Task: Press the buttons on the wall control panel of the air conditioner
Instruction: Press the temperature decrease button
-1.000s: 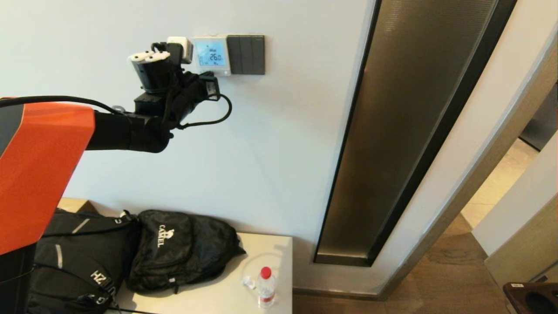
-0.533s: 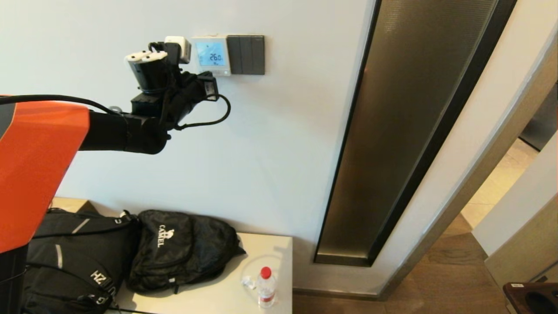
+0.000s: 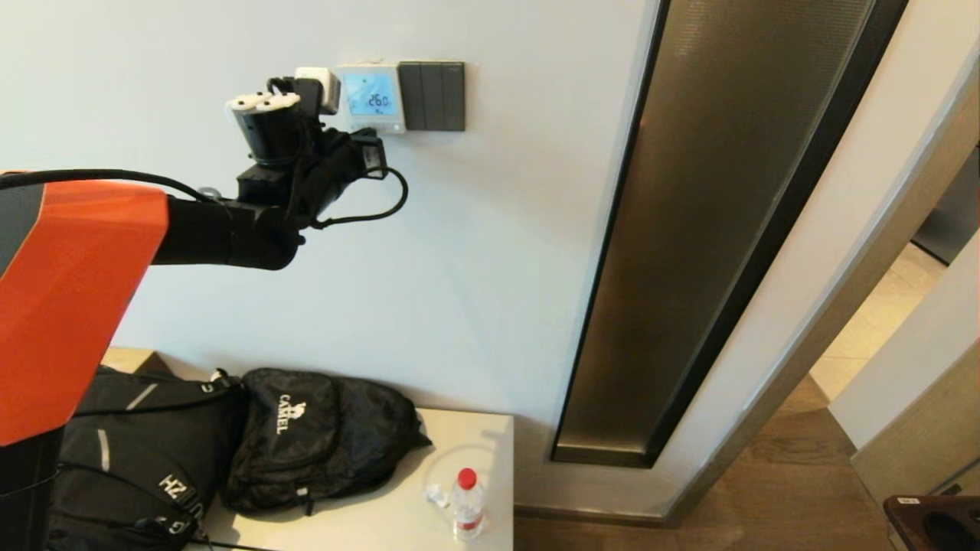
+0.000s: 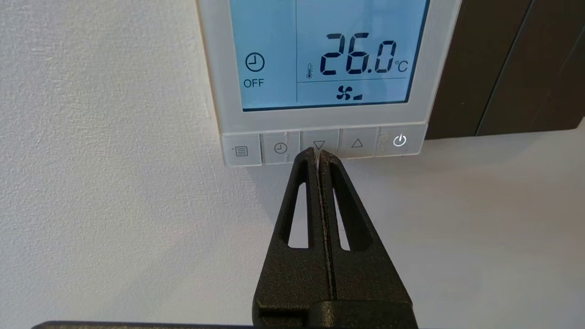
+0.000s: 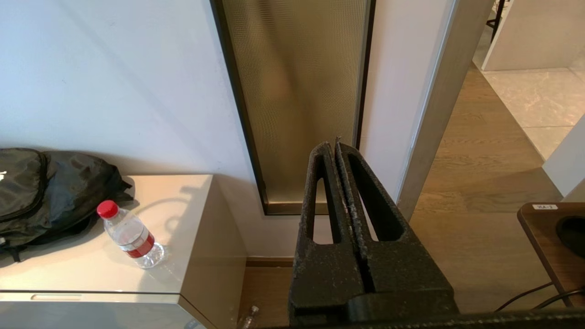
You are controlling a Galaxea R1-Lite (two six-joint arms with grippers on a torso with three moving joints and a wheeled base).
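The white wall control panel (image 3: 372,96) hangs on the pale wall, its screen lit light blue and reading 26.0. In the left wrist view the panel (image 4: 215,68) fills the top, with a row of pale buttons (image 4: 322,146) along its lower edge. My left gripper (image 4: 318,153) is shut and empty, its tips at the lower edge of the down-arrow button (image 4: 319,142). In the head view the left arm is raised at the panel's lower left. My right gripper (image 5: 332,145) is shut and empty, parked low and away from the wall.
A dark grey three-rocker switch plate (image 3: 432,96) sits right of the panel. A tall glass strip (image 3: 712,229) runs down the wall. Below stands a cabinet (image 3: 459,428) with black bags (image 3: 314,440) and a water bottle (image 3: 466,501).
My left arm drew slightly back to the left half a second ago, then returned to the right toward the panel. The screen still reads 26.0.
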